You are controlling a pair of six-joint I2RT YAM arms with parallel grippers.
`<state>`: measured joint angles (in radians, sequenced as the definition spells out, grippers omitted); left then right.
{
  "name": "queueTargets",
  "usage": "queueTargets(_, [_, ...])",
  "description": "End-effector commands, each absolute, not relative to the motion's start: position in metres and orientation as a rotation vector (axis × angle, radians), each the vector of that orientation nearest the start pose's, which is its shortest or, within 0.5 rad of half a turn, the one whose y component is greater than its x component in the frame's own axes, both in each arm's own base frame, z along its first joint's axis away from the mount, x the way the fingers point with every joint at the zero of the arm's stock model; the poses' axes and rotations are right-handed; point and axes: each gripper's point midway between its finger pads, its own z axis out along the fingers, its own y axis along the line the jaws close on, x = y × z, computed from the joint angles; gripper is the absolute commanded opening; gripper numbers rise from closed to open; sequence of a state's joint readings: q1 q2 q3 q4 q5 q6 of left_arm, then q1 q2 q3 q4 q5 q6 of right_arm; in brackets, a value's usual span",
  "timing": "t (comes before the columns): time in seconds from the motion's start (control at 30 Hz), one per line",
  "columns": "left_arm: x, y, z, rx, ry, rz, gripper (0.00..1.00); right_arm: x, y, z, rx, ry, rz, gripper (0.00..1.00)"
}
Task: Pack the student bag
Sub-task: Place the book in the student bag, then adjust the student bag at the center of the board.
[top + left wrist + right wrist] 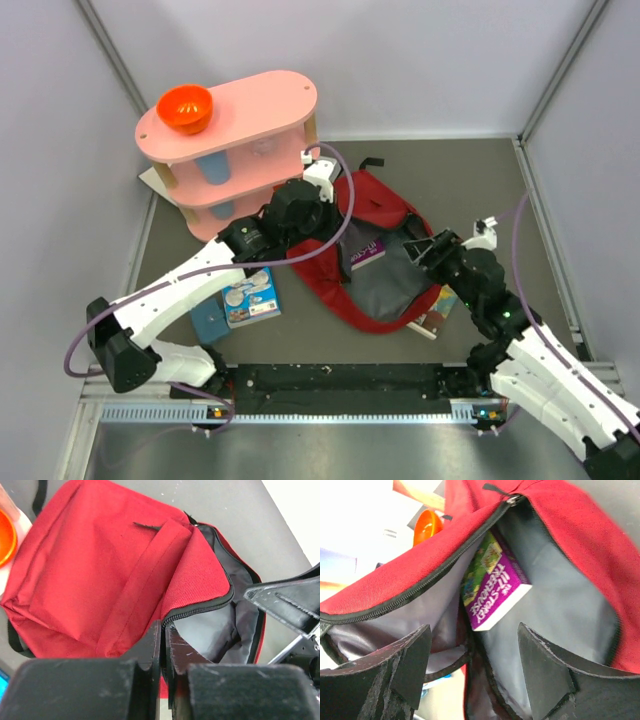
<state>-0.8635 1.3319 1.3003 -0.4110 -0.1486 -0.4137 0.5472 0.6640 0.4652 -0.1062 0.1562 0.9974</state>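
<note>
Jaws of the left gripper (pixel 162 647) clench the zip rim of the student bag (pixel 378 203), which lies mid-table with its mouth toward 5 o'clock. The right gripper (pixel 474 630) gapes empty over the purple book (pixel 495 592) inside. I'd hold the rim high and back the right arm out clear of the zip.

Left arm (pixel 190 278) stretched forward, left end effector (pixel 163 630) pinched tight, right arm (pixel 545 372) bent, right end effector (pixel 474 630) spread wide
</note>
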Motion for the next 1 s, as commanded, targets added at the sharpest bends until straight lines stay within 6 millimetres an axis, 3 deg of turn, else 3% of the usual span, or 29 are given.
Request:
queueTargets(0.0, [0.255, -0.312, 0.289, 0.467, 2.0, -0.784, 0.19, 0.233, 0.111, 0.164, 0.644, 1.934, 0.633, 0.75])
queueTargets(0.03, [0.244, -0.315, 0.28, 0.518, 2.03, -0.827, 0.27, 0.228, 0.101, 0.156, 0.666, 1.959, 0.576, 0.78])
queueTargets(0.07, [0.238, -0.315, 0.278, 0.541, 2.039, -0.846, 0.45, 0.228, 0.091, 0.159, 0.69, 1.935, 0.539, 0.81])
queueTargets(0.13, [0.227, -0.308, 0.273, 0.548, 2.046, -0.866, 0.59, 0.224, 0.074, 0.151, 0.721, 1.966, 0.454, 0.82])
queueTargets(0.17, [0.223, -0.305, 0.274, 0.54, 2.045, -0.875, 0.72, 0.224, 0.071, 0.15, 0.724, 1.975, 0.438, 0.83])
queueTargets(0.2, [0.218, -0.299, 0.284, 0.534, 2.012, -0.891, 0.77, 0.225, 0.062, 0.146, 0.754, 1.981, 0.401, 0.84])
queueTargets(0.4, [0.22, -0.262, 0.306, 0.401, 1.916, -0.802, 0.94, 0.231, 0.058, 0.119, 0.736, 2.135, 0.384, 0.86])
queueTargets(0.63, [0.223, -0.263, 0.287, 0.396, 1.978, -0.768, 0.94, 0.248, 0.105, 0.108, 0.605, 2.206, 0.647, 0.86])
queueTargets(0.7, [0.223, -0.265, 0.284, 0.398, 1.99, -0.774, 0.93, 0.251, 0.109, 0.105, 0.612, 2.212, 0.673, 0.75])
queueTargets(0.77, [0.224, -0.264, 0.282, 0.396, 1.997, -0.766, 0.93, 0.244, 0.124, 0.099, 0.585, 2.236, 0.772, 0.5])
queueTargets(0.83, [0.224, -0.262, 0.279, 0.385, 2.001, -0.755, 0.93, 0.24, 0.143, 0.099, 0.553, 2.205, 0.93, 0.33])
queueTargets(0.87, [0.224, -0.261, 0.279, 0.381, 1.998, -0.752, 0.93, 0.238, 0.148, 0.101, 0.539, 2.191, 0.966, 0.16])
queueTargets(0.97, [0.225, -0.261, 0.28, 0.383, 1.992, -0.745, 0.93, 0.224, 0.167, 0.098, 0.482, 2.234, 0.974, 0.0])
